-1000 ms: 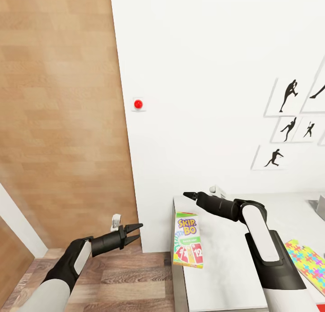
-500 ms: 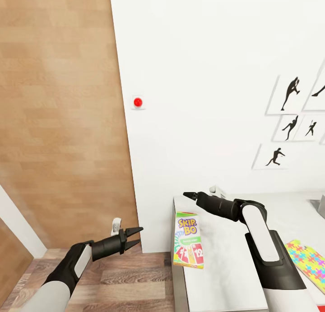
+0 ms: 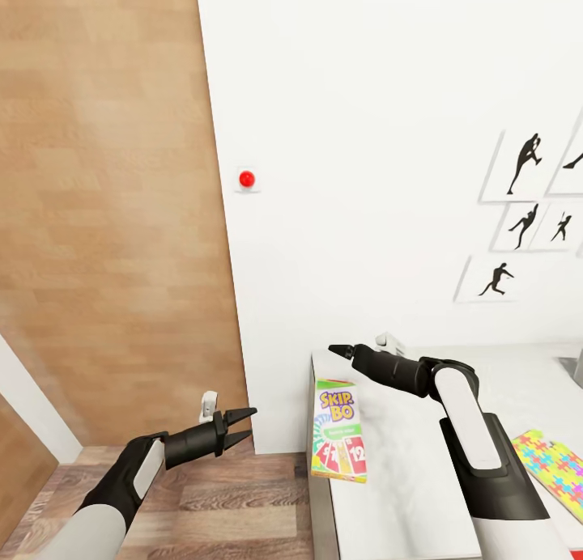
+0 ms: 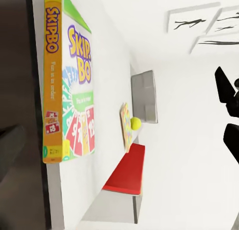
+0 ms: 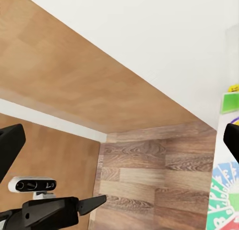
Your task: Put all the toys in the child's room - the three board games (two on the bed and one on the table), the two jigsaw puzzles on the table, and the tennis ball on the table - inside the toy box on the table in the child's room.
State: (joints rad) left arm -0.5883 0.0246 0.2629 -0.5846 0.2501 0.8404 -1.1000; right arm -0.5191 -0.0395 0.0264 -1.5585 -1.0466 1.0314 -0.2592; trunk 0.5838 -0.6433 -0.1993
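My left pincer hangs low over the wood-plank floor, off the counter's end, its two black pointed fingers spread apart; forearm dark, upper sleeve white, reaching forward toward the white wall. My right pincer sits above the counter, arm bent at the elbow and pointing across toward my left side; its tips look close together in the head view, but I cannot tell the gap for sure.

Board game: flat printed box, green top, orange side, red card panels, lying on the counter just below and beside my right pincer, at the counter's end edge nearest my left pincer. Jigsaw puzzle: thin multicoloured board on the counter, well behind my right pincer, by the right forearm.

Left wrist view adds what the head view lacks: the tennis ball, small and yellow-green, beyond the game box, next to the puzzle's edge; the grey toy box further along the counter; a flat red item at the counter's side. Silhouette wall pictures are there too.

Right wrist view shows my left pincer from ahead, fingers pointed and black, over plank floor, a wood-panelled wall, and a corner of the game box.
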